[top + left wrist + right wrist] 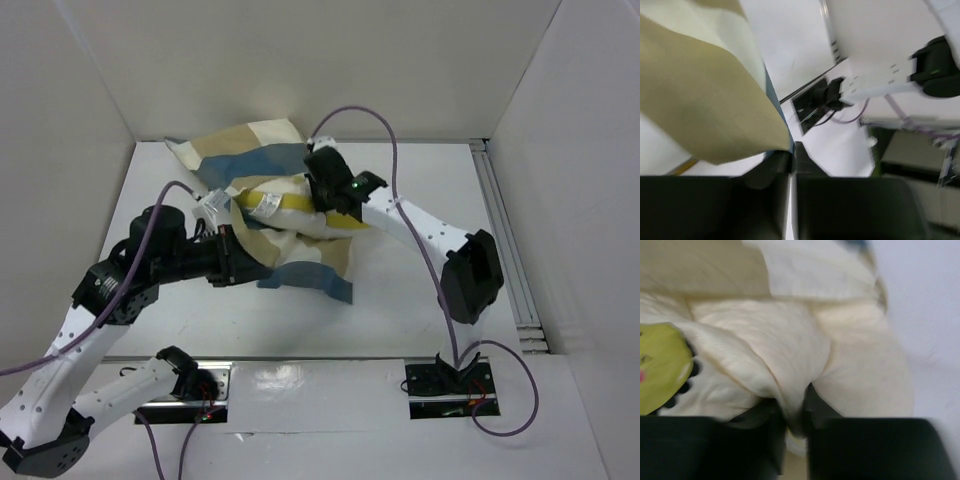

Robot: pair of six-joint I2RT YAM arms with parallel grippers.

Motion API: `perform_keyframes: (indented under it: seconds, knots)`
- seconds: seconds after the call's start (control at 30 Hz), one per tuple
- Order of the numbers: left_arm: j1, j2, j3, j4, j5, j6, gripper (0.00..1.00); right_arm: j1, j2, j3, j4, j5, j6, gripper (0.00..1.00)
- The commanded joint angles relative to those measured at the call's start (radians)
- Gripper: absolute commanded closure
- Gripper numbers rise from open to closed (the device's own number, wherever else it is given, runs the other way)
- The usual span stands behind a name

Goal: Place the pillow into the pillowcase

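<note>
The checked blue, tan and cream pillowcase (245, 148) lies crumpled at the back middle of the table. The cream pillow (285, 205), with its yellow band, lies partly inside it. My left gripper (243, 262) is at the pillowcase's near left edge. In the left wrist view its jaws (792, 152) stand almost together, with the tan and blue edge of the pillowcase (705, 105) caught at the tips. My right gripper (322, 188) reaches in from the right. It (797, 410) is shut on a fold of the pillow (790, 345), beside the yellow logo (660, 365).
White walls close in the table on the left, back and right. A metal rail (505, 240) runs along the right side. The right arm's base plate (450, 385) and cables sit at the near edge.
</note>
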Motion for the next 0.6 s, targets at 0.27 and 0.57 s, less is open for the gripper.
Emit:
perform_keyframes:
  seconds: [0.27,0.57]
  knots:
    - [-0.003,0.272,0.237,-0.169,-0.137,0.318,0.09,0.068,-0.541,-0.622,0.085,-0.052,0.252,0.03]
    - [0.014,0.784,0.437,-0.106,-0.677,0.44,0.35,0.077,-0.608,-0.915,0.287,-0.387,0.525,0.44]
